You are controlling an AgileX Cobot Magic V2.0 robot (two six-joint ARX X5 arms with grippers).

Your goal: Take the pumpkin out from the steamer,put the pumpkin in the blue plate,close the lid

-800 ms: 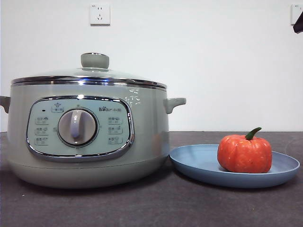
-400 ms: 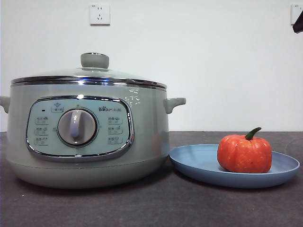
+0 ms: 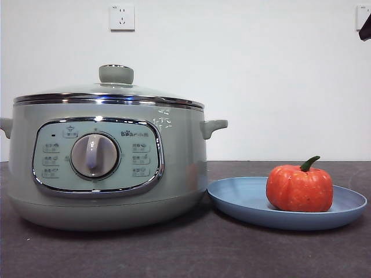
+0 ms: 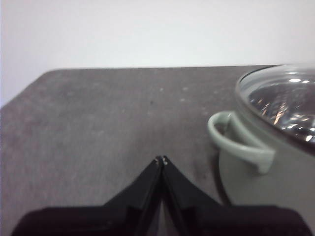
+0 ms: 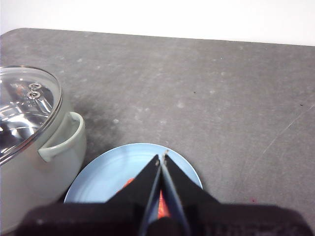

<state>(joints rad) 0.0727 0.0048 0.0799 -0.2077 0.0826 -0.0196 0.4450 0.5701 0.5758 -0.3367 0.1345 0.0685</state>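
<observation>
Left claw (image 4: pixel 161 160) was clenched on nothing, tips pressed together, hanging above bare desk (image 4: pixel 108 123) just beside the steamer's (image 4: pixel 261 182) side handle (image 4: pixel 238 140). Right claw (image 5: pixel 162 157) was likewise clenched and empty, jaws meeting in a point — it hung over the blue plate (image 5: pixel 106 177), with a sliver of orange pumpkin (image 5: pixel 162 204) showing past the jaws. In the front view only a black tip (image 3: pixel 365 28) of an arm showed at the top right corner; which arm, I couldn't tell.

Pumpkin (image 3: pixel 299 187) sat upright in the blue plate (image 3: pixel 243 200), toward its right half, green stem (image 3: pixel 309 163) curving up. Plate lay flat on the desk (image 3: pixel 185 249), its left rim just beside the steamer's base — touching or not, couldn't tell.

Steamer (image 3: pixel 104 168) stood on the left of the desk, dial (image 3: pixel 94 155) facing front. Lid (image 3: pixel 107 91) sat closed on the chrome rim, knob (image 3: pixel 116 74) on top. A wall socket (image 3: pixel 122 17) was on the white wall behind.
</observation>
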